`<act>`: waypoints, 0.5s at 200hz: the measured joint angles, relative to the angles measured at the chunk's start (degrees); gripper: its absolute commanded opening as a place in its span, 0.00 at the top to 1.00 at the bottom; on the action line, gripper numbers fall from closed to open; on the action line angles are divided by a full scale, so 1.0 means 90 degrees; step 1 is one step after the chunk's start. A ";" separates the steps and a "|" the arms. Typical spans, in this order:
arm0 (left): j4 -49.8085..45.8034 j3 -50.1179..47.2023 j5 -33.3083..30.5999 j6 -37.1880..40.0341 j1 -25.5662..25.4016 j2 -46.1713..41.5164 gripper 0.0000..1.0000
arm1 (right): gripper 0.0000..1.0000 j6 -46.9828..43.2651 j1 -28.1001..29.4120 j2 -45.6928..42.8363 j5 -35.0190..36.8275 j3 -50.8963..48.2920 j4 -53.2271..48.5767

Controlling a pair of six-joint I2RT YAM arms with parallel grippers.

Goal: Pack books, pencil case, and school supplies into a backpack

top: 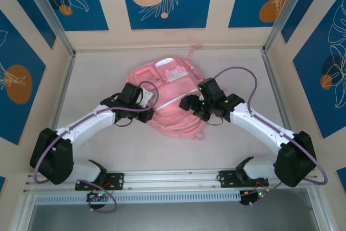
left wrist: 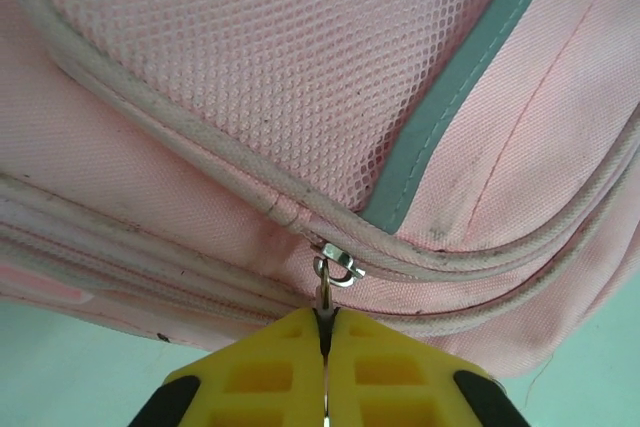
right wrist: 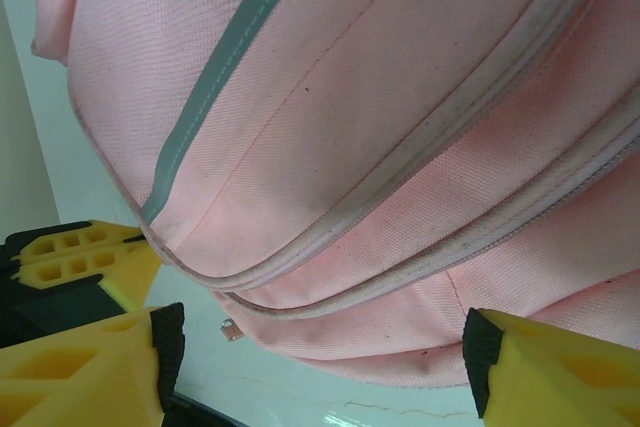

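L gripper [left wrist: 325, 332]: found shut on metal zip pull [left wrist: 337, 267], pinch tight. Located backpack [top: 165, 113] flat at mid table [top: 162, 158], btwn both grippers. Judged as soft, limp fabric, light; expected sag and bunching if lifted by cloth. Rated zip pull as best hold for opening; piped seam [left wrist: 190, 147] as 2nd option for bracing. R gripper [right wrist: 320, 367]: found open, jaws astride lower edge of backpack, contact not confirmed.
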 measured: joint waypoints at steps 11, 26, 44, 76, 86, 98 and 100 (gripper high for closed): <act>0.0000 0.0000 -0.0005 -0.0007 0.0000 -0.0056 1.00 | 0.26 0.0005 0.0002 0.0087 -0.0015 0.0051 0.0000; -0.0002 0.0000 -0.0007 -0.0036 0.0000 -0.0117 1.00 | 0.28 0.0010 0.0002 0.0236 -0.0070 0.0177 -0.0005; 0.0010 -0.0017 -0.0010 -0.0092 -0.0007 -0.0185 1.00 | 0.33 0.0051 0.0012 0.0432 -0.0158 0.0381 -0.0017; 0.0039 -0.0131 -0.0010 -0.0228 -0.0036 -0.0287 1.00 | 0.39 0.0202 0.0073 0.0765 -0.0289 0.0551 0.0010; 0.0058 -0.0153 -0.0010 -0.0272 -0.0061 -0.0296 1.00 | 0.40 0.0284 0.0112 0.0857 -0.0299 0.0556 0.0010; 0.0078 -0.0189 -0.0005 -0.0333 -0.0104 -0.0318 1.00 | 0.40 0.0369 0.0180 0.0974 -0.0313 0.0568 0.0012; 0.0083 -0.0197 -0.0007 -0.0345 -0.0107 -0.0321 1.00 | 0.40 0.0386 0.0189 0.0993 -0.0311 0.0568 0.0012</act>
